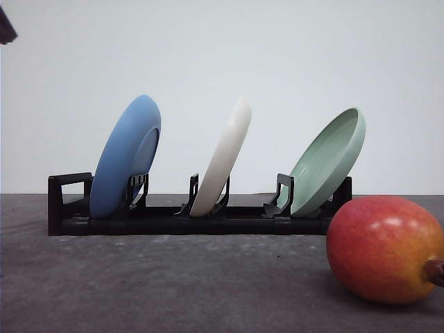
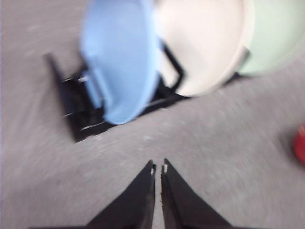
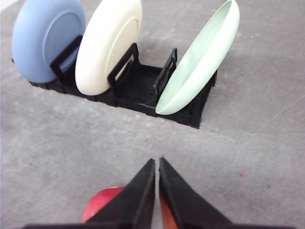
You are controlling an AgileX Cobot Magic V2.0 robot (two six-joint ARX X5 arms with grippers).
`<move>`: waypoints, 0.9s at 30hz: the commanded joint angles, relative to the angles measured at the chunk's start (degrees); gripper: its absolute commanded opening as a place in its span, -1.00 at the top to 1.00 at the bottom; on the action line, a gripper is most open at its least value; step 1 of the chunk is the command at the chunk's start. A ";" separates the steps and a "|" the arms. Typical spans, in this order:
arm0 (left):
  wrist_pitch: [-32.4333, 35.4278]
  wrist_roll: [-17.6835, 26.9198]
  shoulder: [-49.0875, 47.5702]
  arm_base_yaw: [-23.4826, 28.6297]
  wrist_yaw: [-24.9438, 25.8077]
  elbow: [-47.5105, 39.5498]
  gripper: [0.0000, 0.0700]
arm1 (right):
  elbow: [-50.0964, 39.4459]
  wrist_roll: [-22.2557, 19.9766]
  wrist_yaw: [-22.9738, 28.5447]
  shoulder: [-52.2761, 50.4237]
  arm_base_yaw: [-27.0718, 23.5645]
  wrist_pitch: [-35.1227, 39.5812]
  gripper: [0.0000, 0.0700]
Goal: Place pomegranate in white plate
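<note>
The pomegranate (image 1: pixel 381 250), red shading to orange-yellow, lies on the grey table at the front right, its brown crown nub pointing right. The white plate (image 1: pixel 225 159) stands on edge in the middle slot of a black rack (image 1: pixel 173 223). In the right wrist view my right gripper (image 3: pixel 157 163) is shut and empty, hovering over the pomegranate (image 3: pixel 102 202), with the white plate (image 3: pixel 107 43) beyond it. My left gripper (image 2: pixel 158 167) is shut with nothing in it, over bare table in front of the rack. That view is blurred and shows the white plate (image 2: pixel 205 43) and a red sliver of pomegranate (image 2: pixel 300 143).
A blue plate (image 1: pixel 125 159) leans in the rack's left slot and a pale green plate (image 1: pixel 329 159) in its right slot. The grey tabletop (image 1: pixel 173 284) lies bare in front of the rack. A dark piece (image 1: pixel 5 28) pokes in at the top left corner.
</note>
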 commanded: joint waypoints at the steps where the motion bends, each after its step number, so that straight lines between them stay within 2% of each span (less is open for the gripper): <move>1: 0.89 3.61 0.30 -0.90 -0.23 1.01 0.93 | 0.76 -1.21 0.04 0.15 0.24 0.92 0.92; 2: 1.07 3.96 0.30 -1.29 -0.21 1.01 0.81 | 0.76 -1.27 0.04 0.14 0.24 0.90 0.81; 5: 1.78 4.11 0.25 -1.76 0.20 1.03 0.03 | 0.76 -1.26 0.10 0.14 0.22 0.90 -0.08; 6: 1.98 4.12 0.24 -1.90 0.21 1.03 -0.01 | 0.76 -1.20 0.09 0.14 0.23 0.90 -0.16; 11: 3.80 4.60 0.45 -3.53 2.85 1.03 -0.02 | 0.76 -1.15 0.08 0.14 0.24 0.90 -0.19; 18: 12.79 6.30 5.10 -9.38 3.64 1.03 -0.02 | 0.76 -0.91 0.08 0.14 0.24 0.92 -0.19; 27: 31.93 6.95 18.99 -17.64 -3.57 1.03 -0.02 | 0.76 -0.94 0.08 0.14 0.24 0.92 -0.19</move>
